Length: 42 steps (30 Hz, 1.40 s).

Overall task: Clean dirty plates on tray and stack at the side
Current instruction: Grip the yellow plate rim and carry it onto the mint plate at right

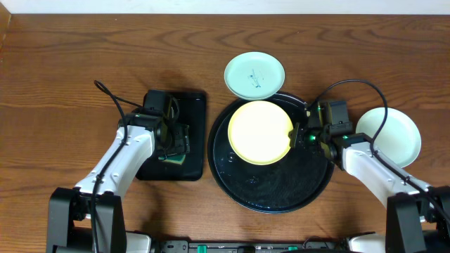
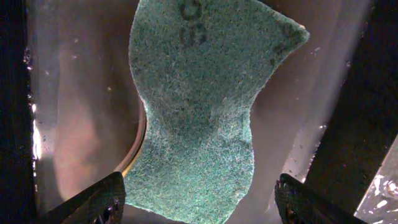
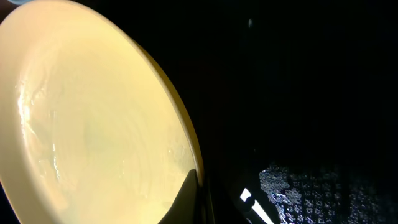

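While the round tray (image 1: 281,200) fills the middle of the tabletop (image 1: 70,56), bare wood lies open along the far side and the far left. The near half of the tray is bare too, glossy black and beaded with water.

The yellow plate (image 1: 259,132) sits over the far-left part of that tray, its far edge close to the rim. The right tool (image 1: 295,133) is clenched on the plate's right rim, and in the right wrist view one dark finger (image 3: 186,199) lies over the edge. Whether the plate is lifted or resting I cannot tell. Its face looks clean, pale and shiny, with faint wet streaks.

A mint plate (image 1: 254,76) lies on the wood just at the tray's far rim, with small dark smears in its centre. Another pale plate (image 1: 394,137) lies to the right of the tray. The right arm (image 1: 373,169) and its cable cross the near-left side of this plate.

Left of the round tray, just apart from it, is a small rectangular tray (image 1: 193,112). The left tool (image 1: 174,144) hangs over it, released, its fingers (image 2: 99,199) spread to either side of a green sponge (image 2: 193,106) lying on the wet surface.
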Tool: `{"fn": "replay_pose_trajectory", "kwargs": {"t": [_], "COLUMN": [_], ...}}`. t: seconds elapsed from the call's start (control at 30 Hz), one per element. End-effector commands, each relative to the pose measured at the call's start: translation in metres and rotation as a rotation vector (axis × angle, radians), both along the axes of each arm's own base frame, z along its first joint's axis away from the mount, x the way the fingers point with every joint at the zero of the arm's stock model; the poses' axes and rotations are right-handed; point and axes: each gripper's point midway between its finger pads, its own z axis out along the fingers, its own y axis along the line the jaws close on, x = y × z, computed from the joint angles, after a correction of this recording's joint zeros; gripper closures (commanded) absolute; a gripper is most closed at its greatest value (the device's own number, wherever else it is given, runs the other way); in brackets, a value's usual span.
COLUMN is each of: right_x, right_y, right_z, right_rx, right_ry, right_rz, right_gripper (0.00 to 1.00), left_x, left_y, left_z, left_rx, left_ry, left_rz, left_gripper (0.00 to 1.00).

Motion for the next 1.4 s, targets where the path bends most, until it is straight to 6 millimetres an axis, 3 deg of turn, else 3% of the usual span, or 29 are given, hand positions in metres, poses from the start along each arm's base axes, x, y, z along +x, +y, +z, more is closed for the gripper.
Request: {"fn": "replay_pose_trajectory", "kwargs": {"t": [0.0, 0.2, 0.4, 0.53, 0.67, 0.83, 1.13, 1.37], "right_x": [0.006, 0.009, 0.012, 0.011, 0.008, 0.004, -0.007, -0.009], "right_y": [-0.007, -0.035, -0.067, -0.069, -0.062, -0.04, 0.015, 0.018], "right_z": [0.019, 0.041, 0.081, 0.097, 0.107, 0.125, 0.186, 0.206], "right_rx": [-0.048, -0.235, -0.555, -0.713, -0.849, -1.018, -1.276, -1.358], "right_ry": [-0.094, -0.202, -0.366, -0.439, -0.491, -0.591, -0.87, -0.913], "right_rz": [0.041, 0.024, -0.017, 0.015, 0.082, 0.186, 0.28, 0.259], "right_gripper": [0.99, 0.99, 0.99, 0.99, 0.98, 0.99, 0.99, 0.99], "left_x": [-0.004, -0.003, -0.001, -0.001, -0.001, 0.0, 0.0, 0.0], "left_y": [0.001, 0.001, 0.001, 0.001, 0.001, 0.001, 0.001, 0.001], "left_z": [-0.002, -0.002, -0.002, -0.002, -0.002, -0.002, -0.002, -0.002], "left_rx": [-0.002, -0.002, -0.004, -0.004, -0.004, -0.004, -0.004, -0.004], "left_ry": [0.012, 0.008, -0.002, -0.003, -0.001, -0.006, -0.006, -0.006], "left_rz": [0.008, 0.008, 0.008, 0.008, 0.008, 0.008, 0.008, 0.008], "left_gripper": [0.22, 0.22, 0.22, 0.22, 0.22, 0.22, 0.22, 0.21]}}
